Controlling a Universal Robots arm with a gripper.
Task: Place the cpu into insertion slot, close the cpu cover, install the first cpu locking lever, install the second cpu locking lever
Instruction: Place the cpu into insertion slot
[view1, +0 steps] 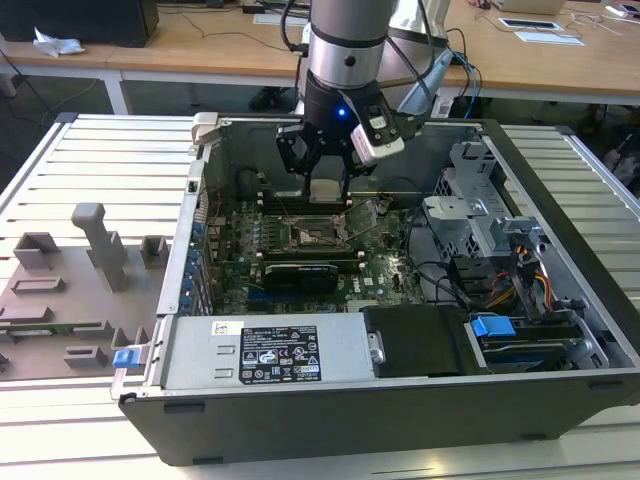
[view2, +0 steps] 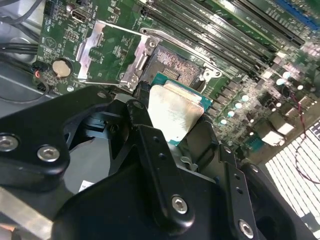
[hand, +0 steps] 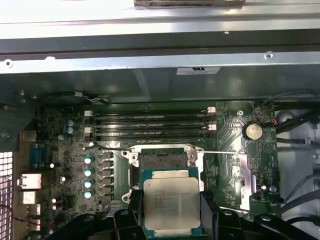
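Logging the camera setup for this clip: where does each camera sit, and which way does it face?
Exterior view: off the arm, above the open computer case, looking down into it; shows the arm and gripper.
First wrist view: on the wrist, facing the green board squarely; the gripper holds the cpu just short of the insertion slot.
Second wrist view: on the wrist, looking obliquely past the gripper's black links at the open cpu cover.
Both wrist views share the held cpu, the insertion slot and the cpu cover.
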